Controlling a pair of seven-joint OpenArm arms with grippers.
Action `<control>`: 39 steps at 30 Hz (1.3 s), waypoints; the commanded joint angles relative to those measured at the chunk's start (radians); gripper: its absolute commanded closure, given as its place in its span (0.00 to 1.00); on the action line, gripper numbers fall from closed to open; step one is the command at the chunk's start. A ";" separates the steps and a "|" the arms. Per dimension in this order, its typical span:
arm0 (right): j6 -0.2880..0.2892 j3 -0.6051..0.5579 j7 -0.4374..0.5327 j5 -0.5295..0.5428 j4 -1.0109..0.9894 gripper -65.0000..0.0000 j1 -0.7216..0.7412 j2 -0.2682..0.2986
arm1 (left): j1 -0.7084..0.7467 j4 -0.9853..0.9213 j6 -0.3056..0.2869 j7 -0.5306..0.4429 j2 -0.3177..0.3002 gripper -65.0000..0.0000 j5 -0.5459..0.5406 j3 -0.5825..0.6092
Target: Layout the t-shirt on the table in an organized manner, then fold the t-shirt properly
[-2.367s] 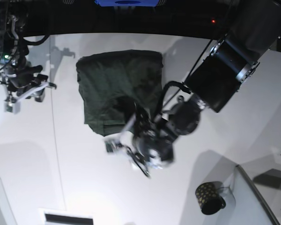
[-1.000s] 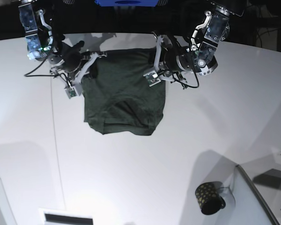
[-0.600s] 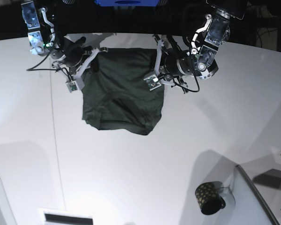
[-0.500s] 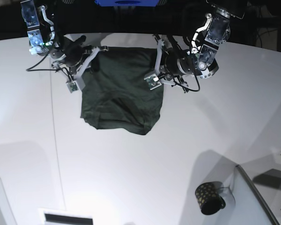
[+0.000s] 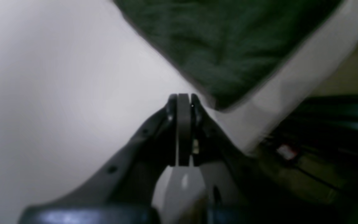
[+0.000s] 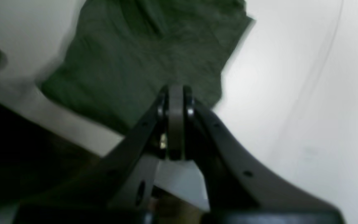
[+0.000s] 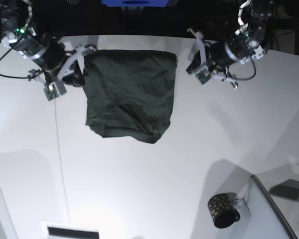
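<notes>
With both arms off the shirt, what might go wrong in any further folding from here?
The t-shirt lies close to the table far edge, so a tug could drag it off. Its near hem is bunched and uneven, so a fold may come out crooked. Both grippers, left and right, are shut and must open before regrasping.

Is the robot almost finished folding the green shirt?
Yes. The t-shirt lies on the table as a rough rectangle with sides tucked in, so the folding looks done. Its lower edge is rumpled. Nothing is in hand: the left gripper and right gripper are shut on nothing, just off the shirt's top corners. The arms are drawing back and leaving the shirt as it lies.
</notes>
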 commanded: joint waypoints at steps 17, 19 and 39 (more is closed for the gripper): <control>-0.060 -0.142 0.064 -0.286 0.010 1.00 -0.442 0.037 | 0.377 -0.200 -0.009 -0.329 -0.038 1.00 -0.009 -0.085; -0.057 -0.190 0.064 -0.286 -0.047 1.00 -0.443 0.040 | 0.380 -0.257 -0.009 -0.330 -0.016 1.00 -0.009 -0.085; -0.065 -0.511 0.961 0.081 -1.956 1.00 0.252 -0.253 | -0.272 -1.822 0.400 -1.014 0.094 1.00 0.670 -0.098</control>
